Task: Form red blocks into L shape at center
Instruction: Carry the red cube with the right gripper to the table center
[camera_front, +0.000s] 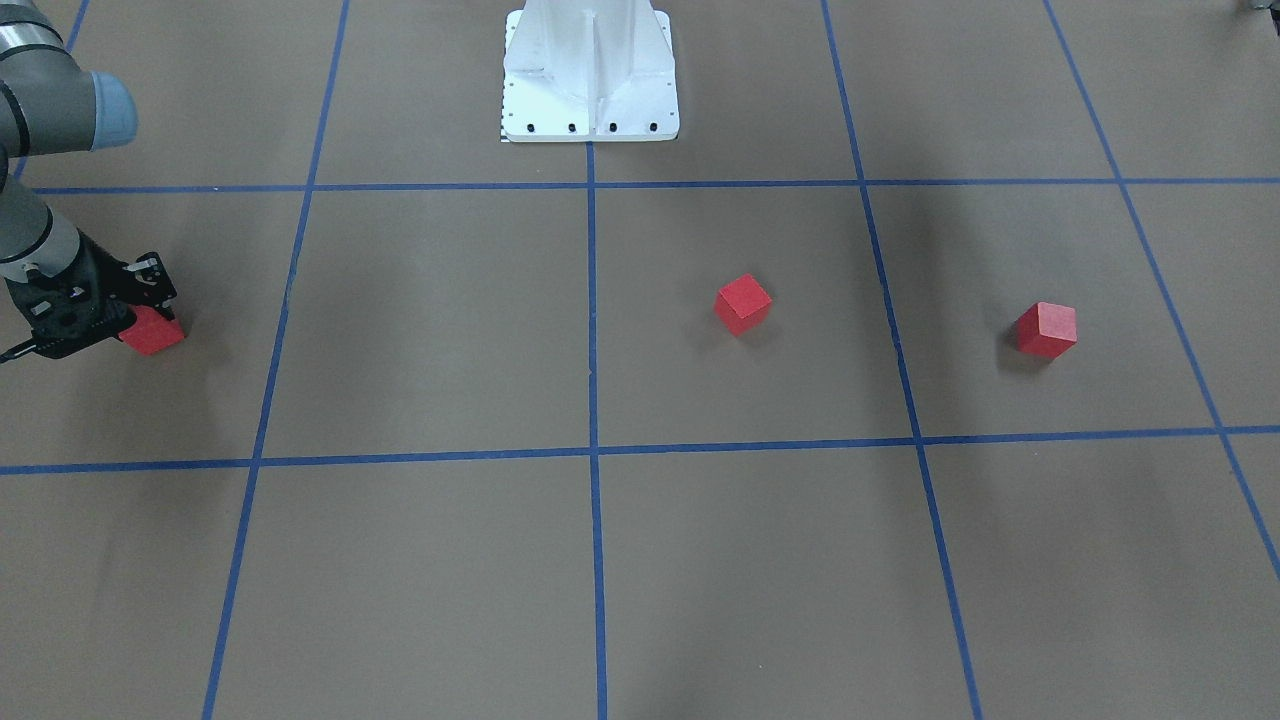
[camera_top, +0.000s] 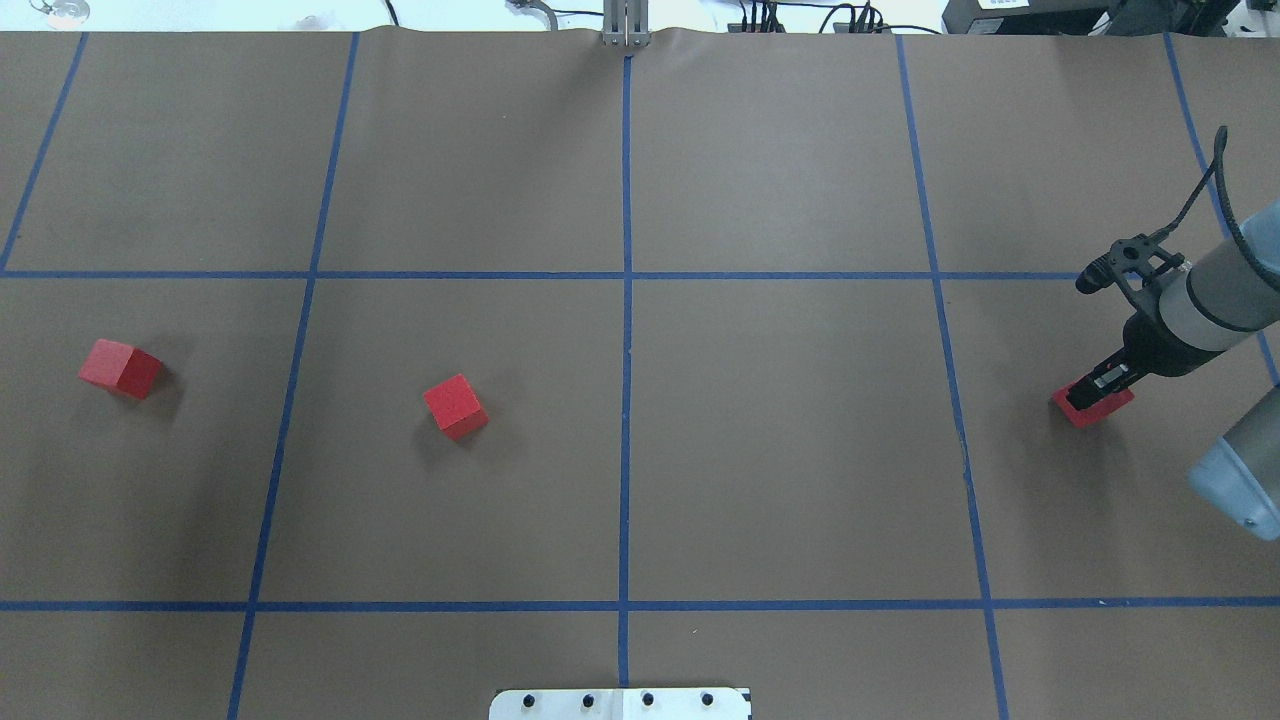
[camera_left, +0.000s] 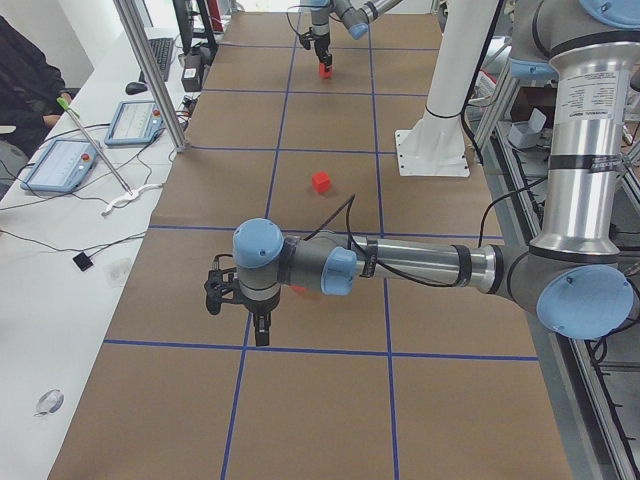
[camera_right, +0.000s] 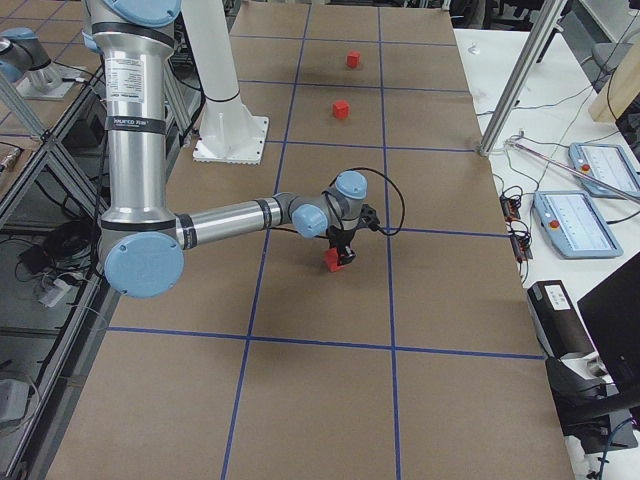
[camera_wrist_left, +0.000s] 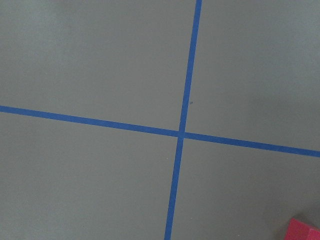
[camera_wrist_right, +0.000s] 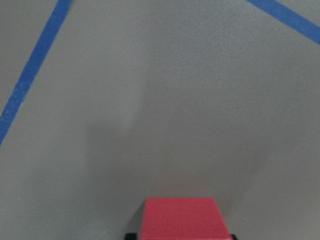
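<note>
Right hand (camera_top: 1085, 395) is closed narrowly on the held red cube (camera_top: 1105, 410) at the counter's (camera_top: 780, 450) far 3 o'clock side seen from overhead, fingers against opposite faces, likely to carry it toward centre. Two more cubes lie toward 9 o'clock: the nearer red cube (camera_top: 455, 407) just off centre, the farther red cube (camera_top: 120, 368) well out. All three sit well apart, so no L exists yet. Left hand (camera_left: 261, 335) hangs over the counter; its opening cannot be told.

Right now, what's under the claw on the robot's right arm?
A red block on the brown table. The right claw covers part of its top, and it is squeezing the block.
</note>
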